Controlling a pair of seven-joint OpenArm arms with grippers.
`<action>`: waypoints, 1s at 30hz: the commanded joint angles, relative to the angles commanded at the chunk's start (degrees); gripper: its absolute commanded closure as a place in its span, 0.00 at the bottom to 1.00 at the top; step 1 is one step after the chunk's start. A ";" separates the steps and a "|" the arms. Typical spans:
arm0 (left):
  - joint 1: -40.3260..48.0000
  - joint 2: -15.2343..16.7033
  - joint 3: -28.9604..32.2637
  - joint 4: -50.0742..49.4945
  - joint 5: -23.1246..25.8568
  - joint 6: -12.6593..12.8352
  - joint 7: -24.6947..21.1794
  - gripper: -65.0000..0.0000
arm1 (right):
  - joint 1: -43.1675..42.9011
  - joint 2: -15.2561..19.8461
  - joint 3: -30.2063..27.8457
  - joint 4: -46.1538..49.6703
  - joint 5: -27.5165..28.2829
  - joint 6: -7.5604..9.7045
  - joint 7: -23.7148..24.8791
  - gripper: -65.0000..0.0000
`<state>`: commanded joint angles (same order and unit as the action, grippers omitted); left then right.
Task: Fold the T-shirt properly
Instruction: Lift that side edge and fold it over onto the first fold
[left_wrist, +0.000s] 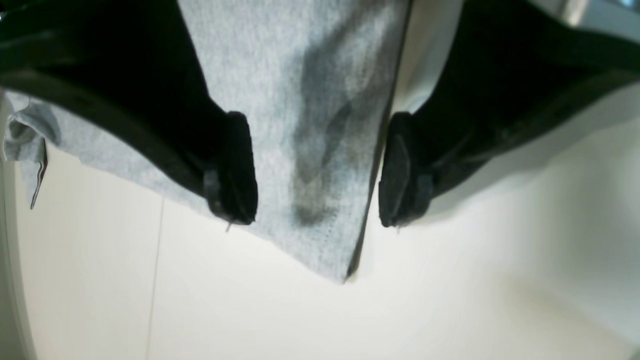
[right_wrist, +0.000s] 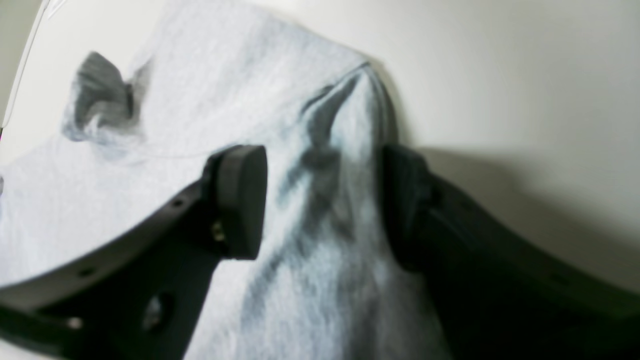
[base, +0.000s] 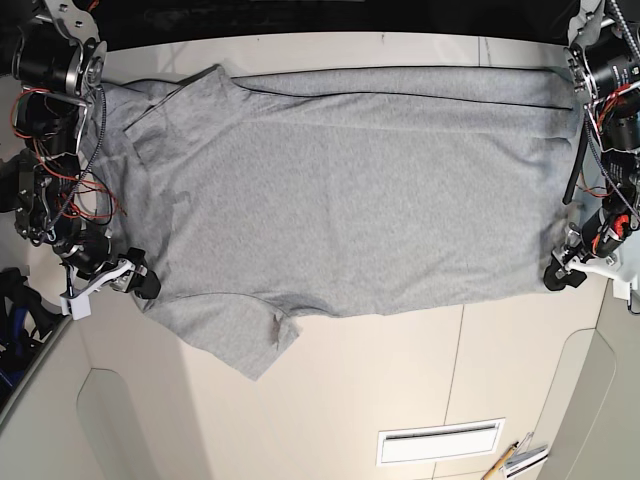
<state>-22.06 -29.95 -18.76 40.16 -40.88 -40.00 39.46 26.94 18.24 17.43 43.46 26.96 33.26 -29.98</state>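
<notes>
The heather-grey T-shirt (base: 350, 190) lies spread flat on the white table (base: 400, 380), plain side up, sleeves at the left and hem at the right. In the base view my left gripper (base: 560, 275) sits at the near hem corner. In the left wrist view its jaws (left_wrist: 316, 217) stand wide apart with the shirt's corner (left_wrist: 310, 125) between them. My right gripper (base: 140, 283) is at the shirt's near-left edge by the sleeve (base: 240, 340). In the right wrist view it (right_wrist: 322, 205) is open astride a raised fold of grey cloth (right_wrist: 325, 225). The lettering is hidden.
A slotted white vent (base: 440, 441) is set into the table at the near right, with pens (base: 520, 458) beside it. Red wiring hangs on the arm at the left (base: 60, 190). The table's edges curve in at the near corners.
</notes>
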 joint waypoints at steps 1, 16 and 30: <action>0.00 0.31 0.00 0.00 0.04 0.00 -0.28 0.35 | 0.00 -0.07 -0.07 0.00 0.02 0.00 0.00 0.45; -0.02 1.36 0.00 0.00 2.64 0.00 -1.62 0.89 | 0.02 -0.13 -0.11 0.02 -3.74 0.02 -0.02 0.87; 2.36 -0.02 0.00 17.55 1.40 0.00 10.19 1.00 | -0.85 5.03 -0.09 8.20 4.66 1.53 -10.82 1.00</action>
<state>-19.70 -29.98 -18.76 57.71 -39.48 -40.00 49.65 26.09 23.27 17.34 51.66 31.62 34.79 -40.80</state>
